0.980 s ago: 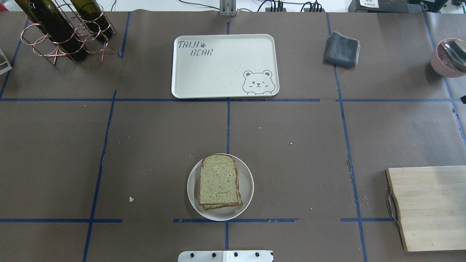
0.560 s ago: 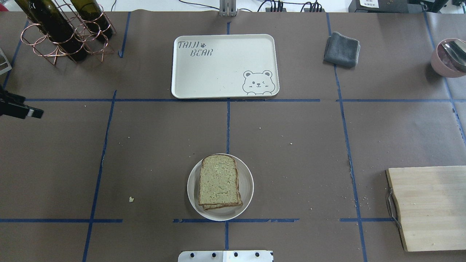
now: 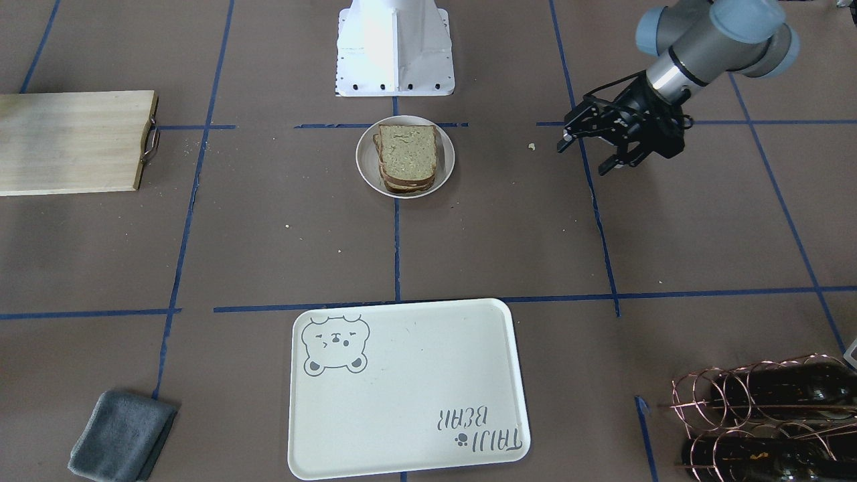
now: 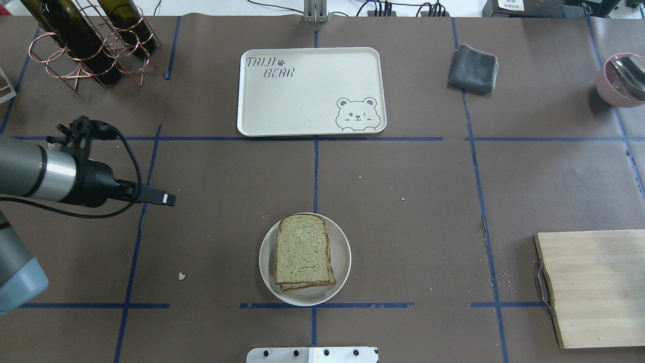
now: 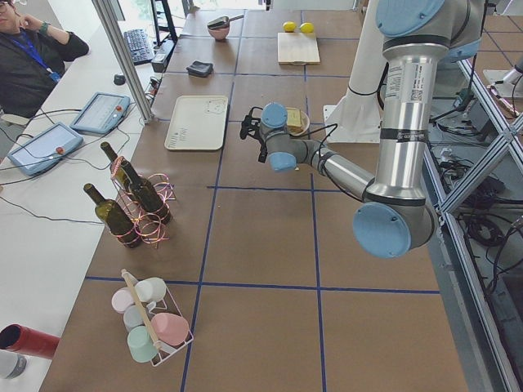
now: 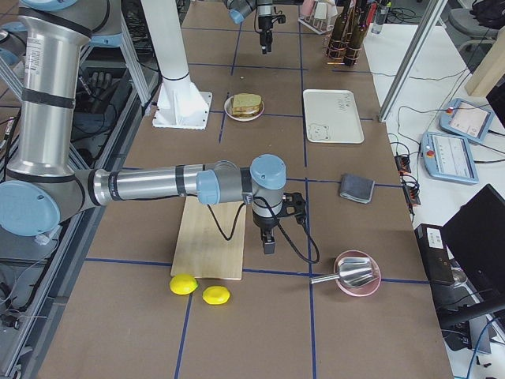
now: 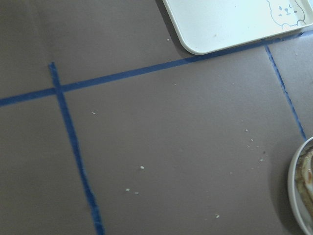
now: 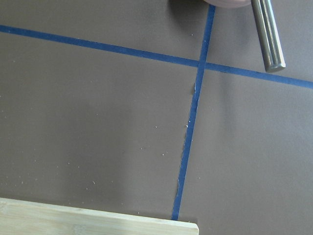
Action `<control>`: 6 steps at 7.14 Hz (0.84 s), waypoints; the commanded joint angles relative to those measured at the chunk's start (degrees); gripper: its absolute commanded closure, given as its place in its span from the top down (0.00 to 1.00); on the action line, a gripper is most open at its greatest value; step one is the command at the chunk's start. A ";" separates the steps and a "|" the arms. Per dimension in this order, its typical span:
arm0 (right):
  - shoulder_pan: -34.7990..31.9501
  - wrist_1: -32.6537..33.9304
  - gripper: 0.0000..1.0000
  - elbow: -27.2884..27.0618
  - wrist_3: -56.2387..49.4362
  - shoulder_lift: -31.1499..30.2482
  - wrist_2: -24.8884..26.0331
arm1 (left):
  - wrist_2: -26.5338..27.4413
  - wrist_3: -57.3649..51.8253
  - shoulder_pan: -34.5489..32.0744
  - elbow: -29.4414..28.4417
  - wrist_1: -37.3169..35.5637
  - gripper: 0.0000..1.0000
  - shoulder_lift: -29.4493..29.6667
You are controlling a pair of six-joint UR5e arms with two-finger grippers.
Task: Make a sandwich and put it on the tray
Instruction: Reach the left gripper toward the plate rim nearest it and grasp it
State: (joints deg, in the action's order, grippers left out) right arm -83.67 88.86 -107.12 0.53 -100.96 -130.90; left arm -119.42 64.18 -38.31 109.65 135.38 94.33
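The sandwich [image 4: 302,256], two greenish-tan bread slices stacked, lies on a small round white plate [image 4: 341,257] near the robot's base; no egg shows between the slices. It also shows in the front view [image 3: 407,154]. The off-white bear tray [image 4: 312,91] lies bare at the far middle, also in the front view [image 3: 408,388]. My left gripper [image 3: 581,159] is open and empty, above the table to the left of the plate, also in the overhead view [image 4: 169,199]. My right gripper [image 6: 268,243] hovers beside the cutting board; I cannot tell if it is open.
A copper rack with wine bottles [image 4: 85,43] stands far left. A grey cloth [image 4: 473,68] and a pink bowl with a spoon [image 4: 622,80] are far right. A wooden cutting board [image 4: 594,287] lies near right, with two lemons [image 6: 197,288] beyond it.
My left arm came in from the left edge and moved right and nearer, towards the plate. The sandwich, plate and tray have not moved.
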 commanded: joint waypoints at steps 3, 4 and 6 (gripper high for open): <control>0.00 -1.68 1.00 -0.02 0.35 -1.00 -0.05 | 18.76 16.49 16.49 -7.42 -0.64 0.86 9.88; 0.00 -1.68 1.00 -0.02 0.44 -1.00 -0.14 | 19.57 17.20 17.03 -8.13 -2.12 0.78 11.99; 0.00 -1.68 1.00 0.07 0.53 -1.00 -0.14 | 19.84 18.70 20.19 -8.75 -5.03 0.70 15.78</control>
State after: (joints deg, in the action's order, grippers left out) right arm -83.67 87.19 -107.12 0.98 -101.95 -131.03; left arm -100.02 82.19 -19.90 101.53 131.67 107.98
